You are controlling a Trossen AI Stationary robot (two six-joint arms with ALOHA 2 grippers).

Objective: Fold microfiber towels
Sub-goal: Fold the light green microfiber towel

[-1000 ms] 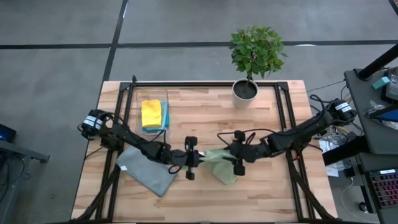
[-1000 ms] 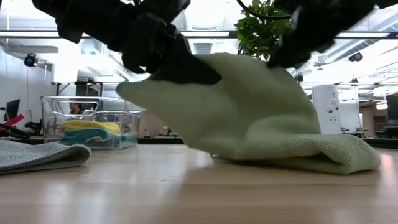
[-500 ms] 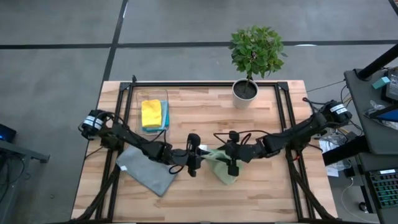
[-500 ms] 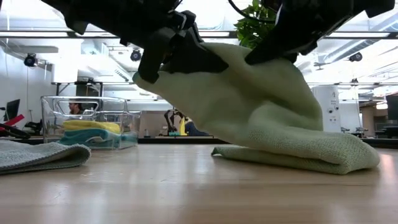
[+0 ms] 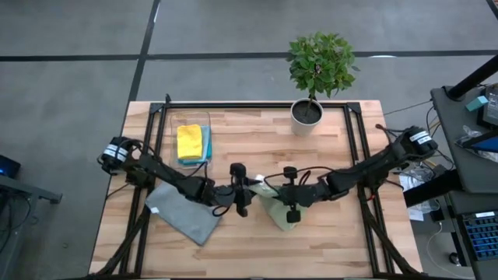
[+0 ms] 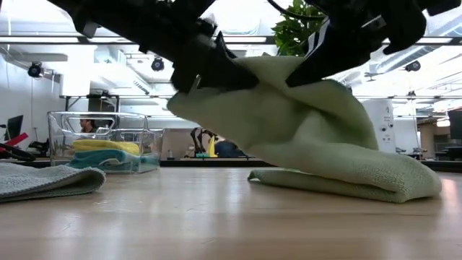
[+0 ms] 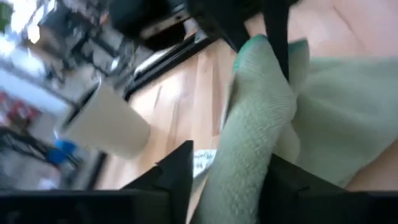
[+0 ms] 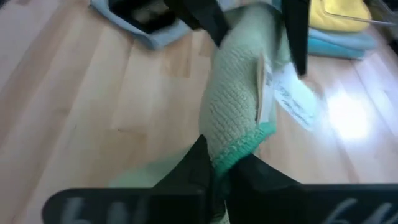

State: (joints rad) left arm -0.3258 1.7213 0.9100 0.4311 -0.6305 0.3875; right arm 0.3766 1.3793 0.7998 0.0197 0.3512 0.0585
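Note:
An olive green towel [image 5: 274,207] is held up at the table's middle between my two grippers; its lower part [image 6: 346,180] lies on the table. My left gripper [image 5: 238,191] is partly open around the towel's left upper end, and my right gripper [image 5: 289,194] is shut on its right upper end. In the low view the left gripper [image 6: 216,66] and the right gripper [image 6: 317,61] stand close together. A white tag [image 8: 292,99] hangs from the towel. A grey towel [image 5: 184,211] lies flat at the near left. My left gripper has a bunched upper edge of the olive green towel [image 7: 245,149] between its two parted fingers, coming level from the table's left. That end is lifted clear; the cloth slopes down to the table. My right gripper pinches the towel's green-stitched edge [image 8: 242,149] between its two fingers, coming from the table's right and slanting down. That end is lifted, and the cloth falls slack below it onto the table.
A clear plastic bin [image 5: 191,118] at the far left holds a yellow towel [image 5: 189,141] on a teal one. A potted plant [image 5: 308,113] stands at the far middle. Bare wood lies along the near edge.
My right gripper has gone toward the table's left, closer to my left gripper. The held upper edge of the olive green towel has bunched up between them and risen a little, while the towel's lower part has stayed on the table.

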